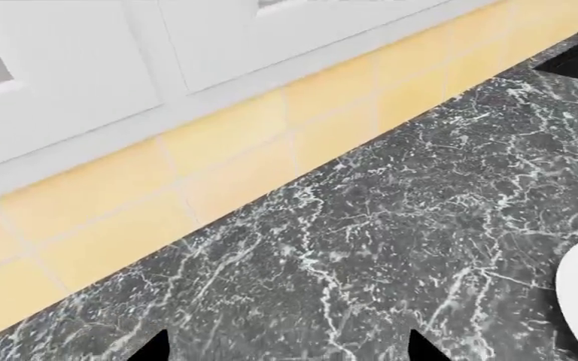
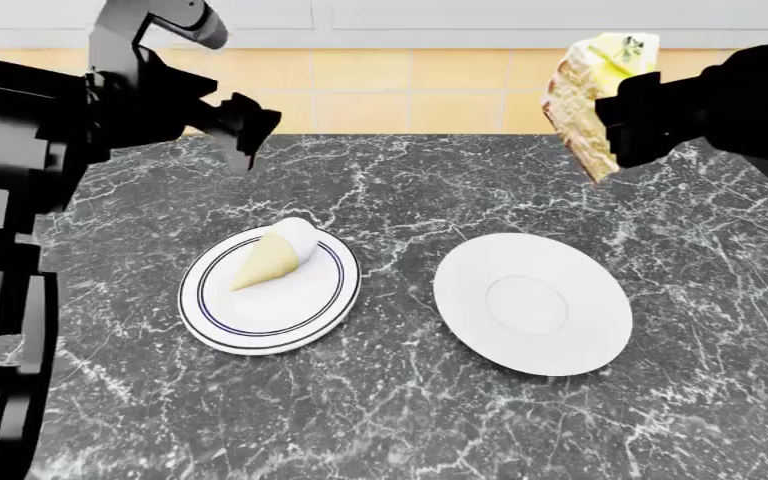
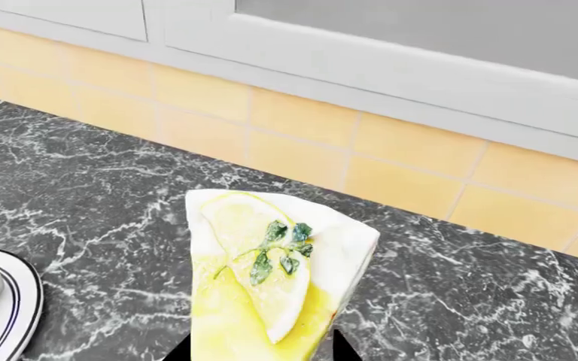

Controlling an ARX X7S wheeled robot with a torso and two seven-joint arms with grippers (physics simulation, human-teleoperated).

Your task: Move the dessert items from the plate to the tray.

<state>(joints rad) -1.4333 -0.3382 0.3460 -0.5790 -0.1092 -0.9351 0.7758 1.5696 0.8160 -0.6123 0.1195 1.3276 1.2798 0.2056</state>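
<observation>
While my left gripper (image 2: 244, 125) hangs with its jaws apart over bare dark marble counter (image 2: 398, 400) near the yellow tiled backsplash (image 2: 398, 85), the cone-shaped pastry (image 2: 273, 252) lies on the blue-rimmed plate (image 2: 211, 320) at centre left. Just beside it to the right sits a plain white plate (image 2: 534, 345). At far right, I hold the cake wedge (image 2: 587, 100) clamped in my right gripper (image 2: 624, 115), raised well above the counter, its lemon-slice top (image 3: 264, 278) facing the wrist camera.
</observation>
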